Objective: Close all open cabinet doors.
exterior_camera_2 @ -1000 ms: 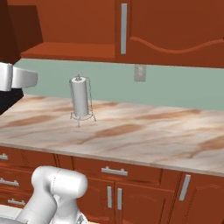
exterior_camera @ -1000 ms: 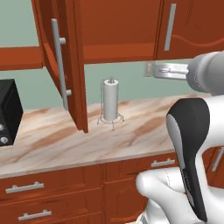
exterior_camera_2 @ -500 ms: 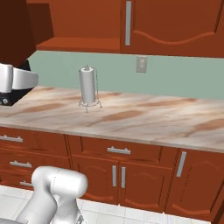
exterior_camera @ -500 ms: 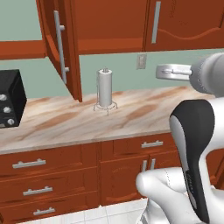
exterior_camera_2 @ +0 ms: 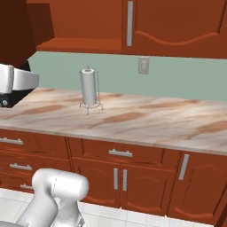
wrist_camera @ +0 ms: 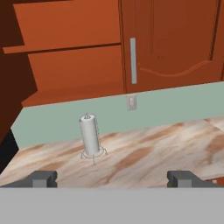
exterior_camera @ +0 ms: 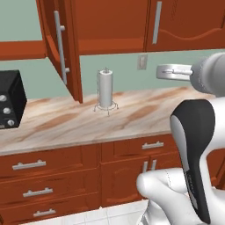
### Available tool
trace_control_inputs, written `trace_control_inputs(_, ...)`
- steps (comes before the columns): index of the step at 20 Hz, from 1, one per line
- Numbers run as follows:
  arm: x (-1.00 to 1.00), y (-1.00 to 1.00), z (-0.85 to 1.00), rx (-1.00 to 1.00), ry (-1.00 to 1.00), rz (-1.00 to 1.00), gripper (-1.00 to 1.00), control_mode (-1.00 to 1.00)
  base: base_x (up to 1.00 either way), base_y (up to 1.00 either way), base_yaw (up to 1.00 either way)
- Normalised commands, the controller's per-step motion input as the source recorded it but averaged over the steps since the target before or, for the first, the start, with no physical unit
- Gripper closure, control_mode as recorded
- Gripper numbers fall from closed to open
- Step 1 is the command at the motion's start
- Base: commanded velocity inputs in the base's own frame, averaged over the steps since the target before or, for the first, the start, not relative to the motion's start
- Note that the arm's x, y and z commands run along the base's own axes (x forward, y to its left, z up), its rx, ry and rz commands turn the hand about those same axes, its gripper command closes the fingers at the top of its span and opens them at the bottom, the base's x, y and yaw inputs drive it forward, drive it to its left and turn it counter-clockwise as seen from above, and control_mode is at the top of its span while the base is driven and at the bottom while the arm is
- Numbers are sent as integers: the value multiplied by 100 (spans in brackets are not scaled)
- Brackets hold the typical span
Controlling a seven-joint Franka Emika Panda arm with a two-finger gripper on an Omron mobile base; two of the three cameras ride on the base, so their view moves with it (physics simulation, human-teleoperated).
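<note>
Gripper (wrist_camera: 112, 178) spread wide, empty, above marble counter (wrist_camera: 175, 144). White paper-towel roll on wire stand (wrist_camera: 90, 136) ahead. Open reddish-brown wooden cabinet door with grey bar handle (exterior_camera: 61, 46) juts out upper left, probably fully swung. Push its outer face near the handle edge.

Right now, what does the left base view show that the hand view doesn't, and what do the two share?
Left base view alone: the open cabinet door swung out toward the camera, its long grey handle facing us, a black appliance at the counter's left end, and the drawer fronts below the counter.

Hand view alone: the bare shelves of the open cabinet seen head on, and the open tool with its fingertips far apart.

Both: the paper towel holder standing on the marble counter, the wall outlet behind it, and a closed upper door.
</note>
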Motion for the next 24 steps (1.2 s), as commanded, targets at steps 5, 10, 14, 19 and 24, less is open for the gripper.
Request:
trace_control_inputs(5, 0, 0, 0, 0, 0, 0, -100, 100, 51, 0, 0)
trace_control_inputs(10, 0, 0, 0, 0, 0, 0, -100, 100, 61, 0, 0)
trace_control_inputs(14, 0, 0, 0, 0, 0, 0, -100, 100, 52, 0, 0)
trace_control_inputs(19, -4, -2, 0, 0, 0, 0, -100, -100, 2, 0, 0)
trace_control_inputs(24, -45, -3, 0, 0, -3, 0, -100, -100, 0, 0, 0)
